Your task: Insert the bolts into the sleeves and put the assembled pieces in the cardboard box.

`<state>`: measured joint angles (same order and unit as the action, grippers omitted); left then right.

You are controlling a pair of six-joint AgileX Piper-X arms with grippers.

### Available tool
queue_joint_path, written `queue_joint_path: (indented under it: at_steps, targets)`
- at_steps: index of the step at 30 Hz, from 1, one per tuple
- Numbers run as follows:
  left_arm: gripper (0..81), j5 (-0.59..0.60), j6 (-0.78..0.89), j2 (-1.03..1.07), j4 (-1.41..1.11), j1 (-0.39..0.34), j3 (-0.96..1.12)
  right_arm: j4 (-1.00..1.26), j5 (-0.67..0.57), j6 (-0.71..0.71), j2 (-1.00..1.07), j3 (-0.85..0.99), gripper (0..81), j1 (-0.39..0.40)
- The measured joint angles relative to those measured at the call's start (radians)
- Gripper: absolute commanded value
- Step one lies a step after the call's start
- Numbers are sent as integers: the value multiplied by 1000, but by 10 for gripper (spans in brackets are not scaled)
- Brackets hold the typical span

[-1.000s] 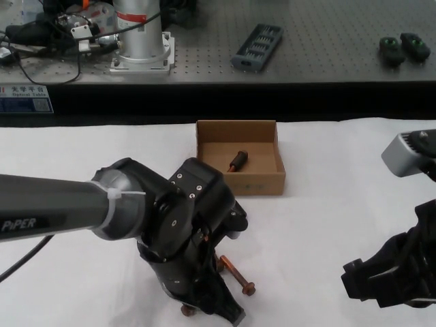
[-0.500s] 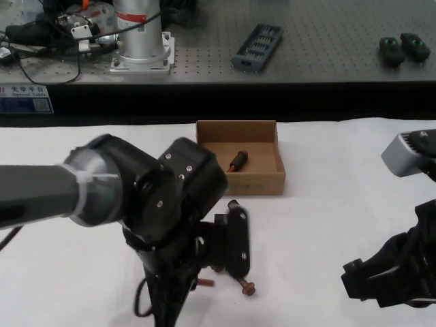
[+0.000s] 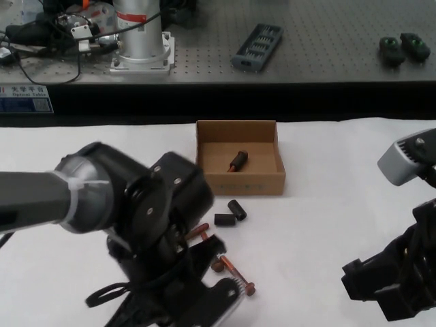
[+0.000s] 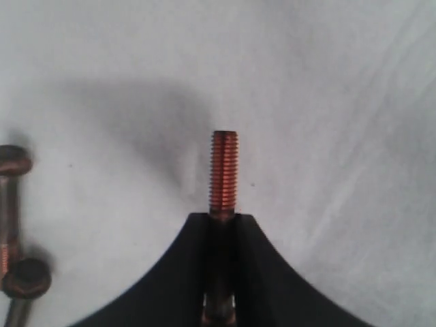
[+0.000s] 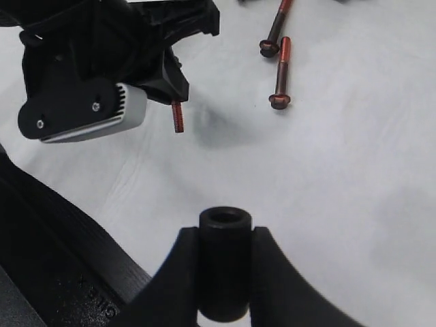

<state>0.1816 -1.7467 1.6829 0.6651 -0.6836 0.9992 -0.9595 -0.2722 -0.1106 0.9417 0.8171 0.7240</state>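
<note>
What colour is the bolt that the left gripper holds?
Copper-orange; the bolt shows best in the left wrist view.

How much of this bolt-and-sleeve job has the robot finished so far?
Done: one assembled piece lies in the brown cardboard box. In hand: the left fingers grip a copper-coloured bolt, the right fingers a black cylindrical sleeve. Remaining: two loose black sleeves and loose bolts on the white cloth.

Three bolts (image 5: 178,117) (image 5: 274,27) (image 5: 280,68), three sleeves (image 5: 225,266) (image 3: 236,208) (image 3: 225,219), one assembled piece (image 3: 238,160), one cardboard box (image 3: 245,182).
</note>
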Motion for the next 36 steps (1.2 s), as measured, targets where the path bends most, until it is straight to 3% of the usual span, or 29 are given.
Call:
queue_joint_path:
  at_steps: [4, 14, 17, 22, 31, 36]
  targets:
    - [6, 19, -95, 51, -55, 44, -41, 6, 0, 6, 0, 0, 17, 0]
    - [8, 25, -105, 53, -107, 45, -44, 22, 0, 6, 0, 0, 17, 0]
    - [103, 25, -95, 53, -113, 45, -44, 22, 0, 6, 0, 0, 17, 0]
    - [383, 17, -76, 53, -123, 45, -44, 22, 0, 6, 0, 0, 17, 0]
    - [339, -19, 11, 53, -167, 32, -41, 22, 0, 1, 0, 0, 17, 0]
    - [339, -105, 205, -5, -155, 21, -43, 22, 0, -31, 0, 0, 17, 0]
